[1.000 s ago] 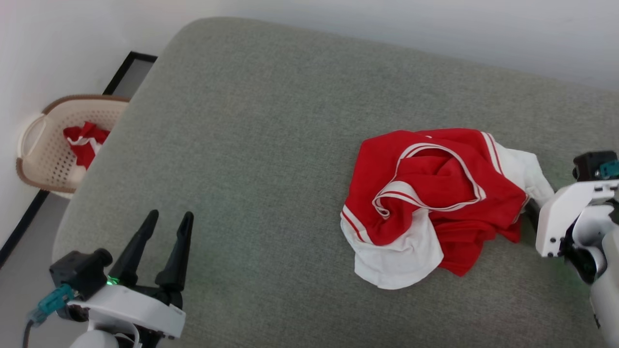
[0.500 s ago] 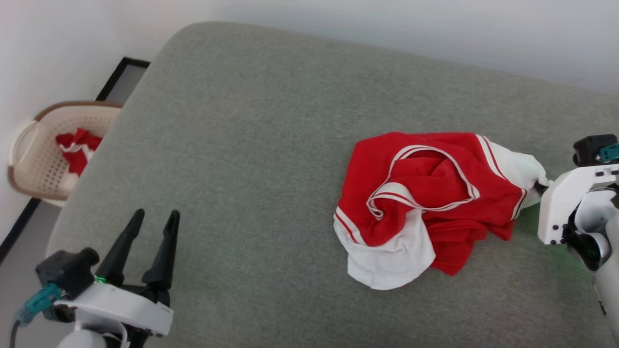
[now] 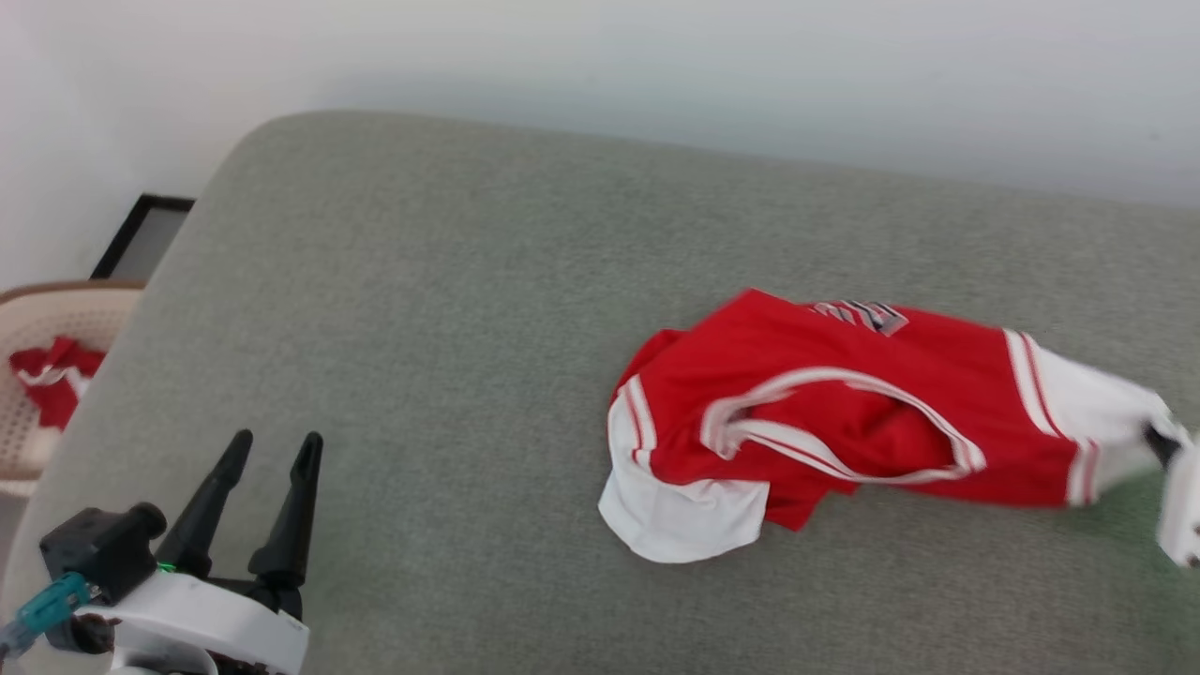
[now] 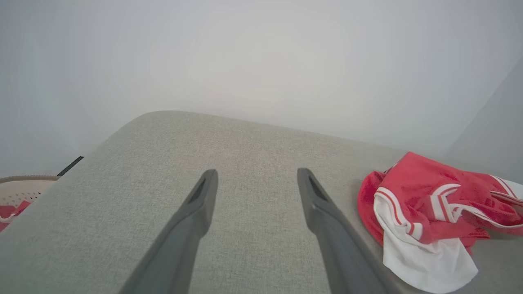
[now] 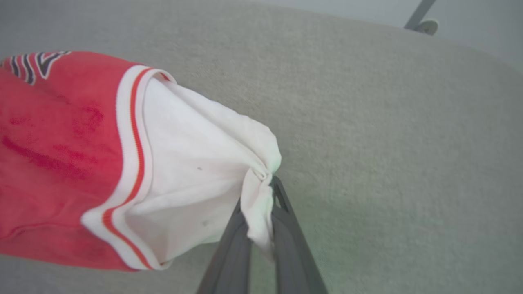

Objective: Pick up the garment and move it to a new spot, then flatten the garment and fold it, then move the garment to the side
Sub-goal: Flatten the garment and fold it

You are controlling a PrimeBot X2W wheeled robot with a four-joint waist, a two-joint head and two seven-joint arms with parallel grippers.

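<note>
The jersey [image 3: 844, 412] lies stretched out on the grey cushion [image 3: 450, 309], at 3 o'clock in the head view; its white sleeve [image 5: 196, 163] points toward 3 o'clock, where the right gripper [image 5: 266, 192] is pressed together, pinching the sleeve's bunched edge; the red body with striped trim rests rumpled on the cushion; the left gripper [image 3: 272, 448] sits at 7 o'clock, fingers spread, holding nothing, well apart from the jersey; a basket [image 3: 37, 314] with red cloth [image 3: 47, 380] stands at 9 o'clock.
</note>
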